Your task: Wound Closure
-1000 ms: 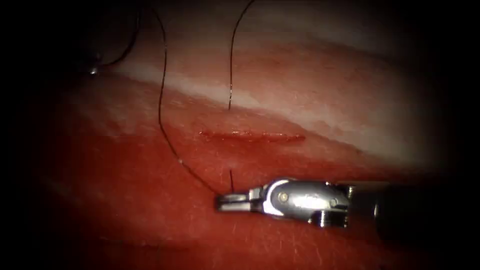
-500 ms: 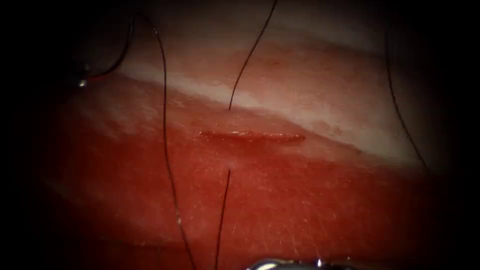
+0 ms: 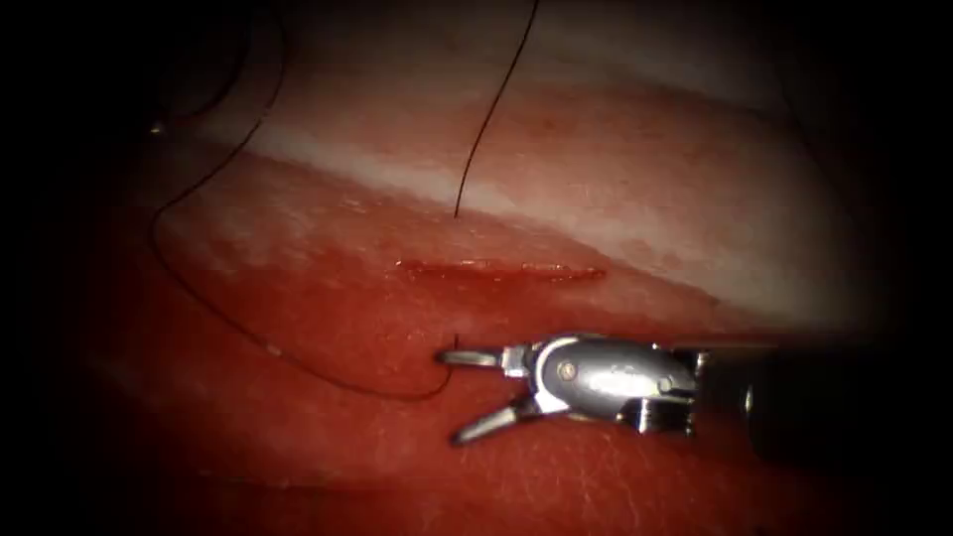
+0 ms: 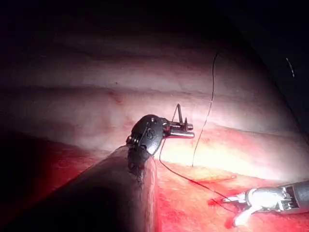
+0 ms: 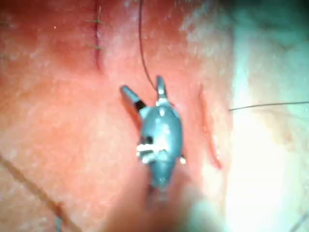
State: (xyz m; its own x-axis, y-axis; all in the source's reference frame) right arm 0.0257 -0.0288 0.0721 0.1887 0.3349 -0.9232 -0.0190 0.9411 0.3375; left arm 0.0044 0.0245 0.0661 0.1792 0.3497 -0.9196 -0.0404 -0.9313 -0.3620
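My right tool (image 3: pixel 452 395) lies below the cut (image 3: pixel 499 269), jaws spread wide and empty, upper tip touching the thread (image 3: pixel 298 363) at its exit from the tissue (image 3: pixel 635 208); my left tool (image 4: pixel 185 129) clamps the needle (image 4: pixel 178 114)

Right pincer (image 3: pixel 467 395) gapes wide; left pincer (image 4: pixel 185 128) is clamped.

Thread (image 3: pixel 496 104) cut off at top edge
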